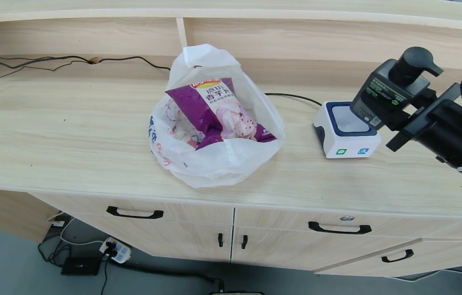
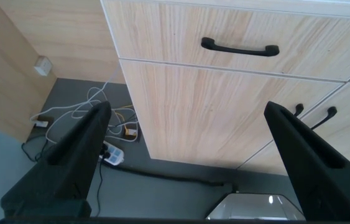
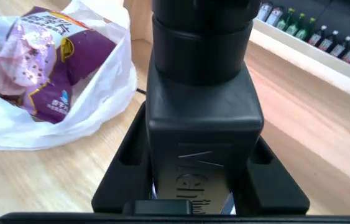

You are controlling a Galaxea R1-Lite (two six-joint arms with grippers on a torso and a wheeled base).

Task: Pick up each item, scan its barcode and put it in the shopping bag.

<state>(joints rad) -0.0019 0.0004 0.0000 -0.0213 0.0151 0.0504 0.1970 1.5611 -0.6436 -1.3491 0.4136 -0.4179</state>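
A black pump bottle [image 1: 394, 88] is held tilted just above the white and blue barcode scanner [image 1: 346, 131], its label side turned up and its base toward the scanner window. My right gripper [image 1: 413, 112] is shut on the bottle [image 3: 199, 118], whose body sits between the two black fingers [image 3: 122, 168]. The white plastic shopping bag [image 1: 214, 123] stands open on the counter middle with a purple chip packet [image 1: 218, 112] inside it. Bag and packet [image 3: 44, 62] also appear beyond the bottle in the right wrist view. My left gripper [image 2: 187, 162] hangs open below the counter, facing a drawer front.
The wooden counter [image 1: 50, 135] has a raised back shelf and black cables [image 1: 42, 61] along the rear left. Drawers with black handles [image 1: 134, 213] lie below. A power strip [image 1: 116, 250] and cords sit on the floor.
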